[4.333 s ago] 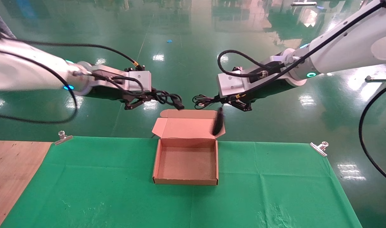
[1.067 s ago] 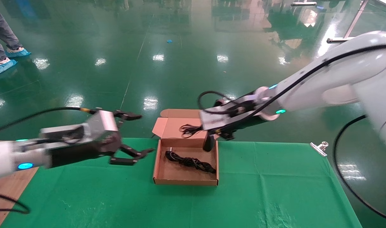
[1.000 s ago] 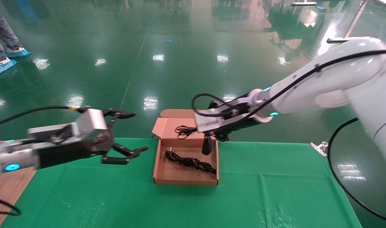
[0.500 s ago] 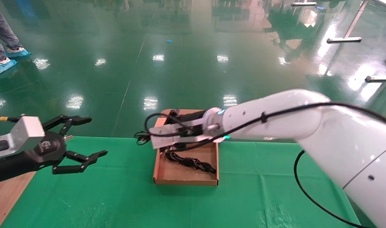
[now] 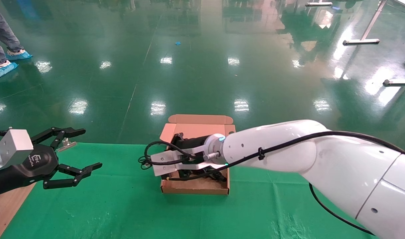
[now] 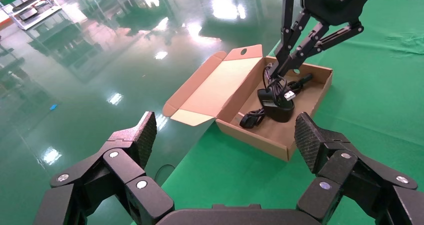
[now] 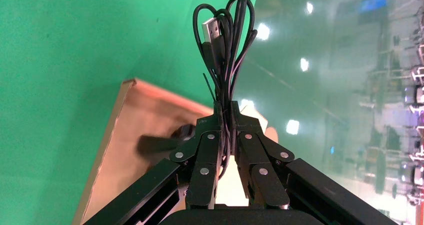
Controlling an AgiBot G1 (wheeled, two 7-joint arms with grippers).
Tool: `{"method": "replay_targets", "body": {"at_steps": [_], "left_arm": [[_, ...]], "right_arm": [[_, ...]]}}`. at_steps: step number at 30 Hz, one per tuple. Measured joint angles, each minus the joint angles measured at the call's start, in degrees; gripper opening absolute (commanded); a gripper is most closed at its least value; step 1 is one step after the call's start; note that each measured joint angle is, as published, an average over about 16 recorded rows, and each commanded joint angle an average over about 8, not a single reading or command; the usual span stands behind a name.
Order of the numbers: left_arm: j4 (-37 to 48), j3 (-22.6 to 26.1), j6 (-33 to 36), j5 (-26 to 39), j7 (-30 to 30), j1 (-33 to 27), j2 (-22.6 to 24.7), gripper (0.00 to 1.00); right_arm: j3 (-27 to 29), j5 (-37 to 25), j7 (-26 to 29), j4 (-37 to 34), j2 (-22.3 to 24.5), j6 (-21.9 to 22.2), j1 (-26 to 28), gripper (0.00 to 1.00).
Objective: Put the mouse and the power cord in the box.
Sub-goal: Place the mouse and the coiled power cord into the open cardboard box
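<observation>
Head view: green cloth (image 5: 122, 212) over wooden table (image 5: 6, 205), glossy green floor (image 5: 189, 66), left hand (image 5: 71, 156) agape, right hand (image 7: 223, 117) clamping mouse (image 6: 275, 107) cable.

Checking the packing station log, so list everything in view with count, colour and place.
box: one, brown, lid open, mid-cloth.
power cord: one, black, inside the box.
mouse: one, black, low inside the box, hanging by its thin cable.
cloth: one, green, over the table.
table: one, bare wood at the robot's left.
clip: one, silver, cloth's far left edge.
left gripper: open, over the cloth's left edge.
right gripper: shut on the mouse's cable, over the box.
</observation>
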Motion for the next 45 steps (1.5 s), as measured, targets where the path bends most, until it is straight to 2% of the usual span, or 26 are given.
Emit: {"method": "replay_targets", "body": {"at_steps": [12,13,20,21,45], "left_arm": [[3.83,0.34,2.21,0.69,1.40,-1.73,1.07,1.00],[4.08,0.35,2.35,0.73,1.48,-1.84,1.14,1.00],[5.32,0.43,3.06,0.91,1.89,-2.34,1.44,1.00],[5.42,0.43,3.12,0.92,1.93,-2.38,1.47,1.00],[5.32,0.46,3.07,0.97,1.95,-2.40,1.51,1.00]], "right_arm": [[-4.57,0.35,1.20,-6.46,0.22,2.91,-1.45,0.00],[-4.78,0.36,1.20,-6.98,0.23,3.12,-1.58,0.03],[-5.69,0.42,1.04,-9.40,0.29,4.36,-2.19,0.91],[-5.75,0.41,1.02,-9.58,0.29,4.49,-2.24,1.00],[-5.62,0.35,1.01,-9.53,0.30,4.41,-2.26,1.00]]}}
